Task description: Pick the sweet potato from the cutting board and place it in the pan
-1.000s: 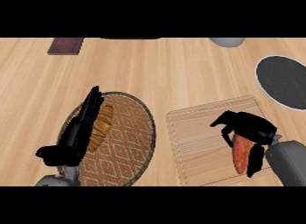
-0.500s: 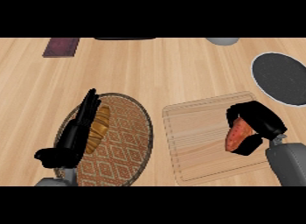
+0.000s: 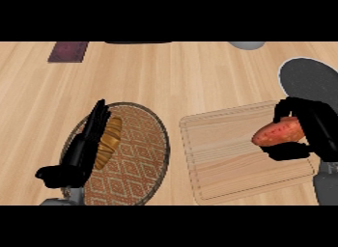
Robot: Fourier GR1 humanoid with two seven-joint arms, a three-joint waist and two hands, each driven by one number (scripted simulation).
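Near edge, view's left: left robot hand (image 3: pixel 77 155) rests open, fingers straight, lying across a round woven mat (image 3: pixel 134 161). A golden, bread-like item (image 3: pixel 112 140) lies on the mat just beside the fingers. This hand has no part in the carry.

Near edge, view's right: right robot hand (image 3: pixel 318 131) is clenched round the sweet potato (image 3: pixel 277 134), fingers over the top and thumb below. About 1 half of the tuber sticks out of the grasp toward the view's left.

Position of the sweet potato: over the right-hand part of the cutting board (image 3: pixel 229 161), near its right edge. Cannot tell whether it is clear of the board surface or touching it.

Long axis: roughly left to right across the view, the hidden end tilted slightly away from the robot.

Key relation: the pan (image 3: pixel 311 82) lies beyond the right robot hand, farther out on the table (image 3: pixel 164 77) and about in line with it, near but apart from the board's far right corner. Of the 2 hands the right is much nearer; the left is well apart.

Judgement: grasp done, placing not yet done. The next move calls for carrying outward, away from the robot, and then releasing over the dark pan floor.
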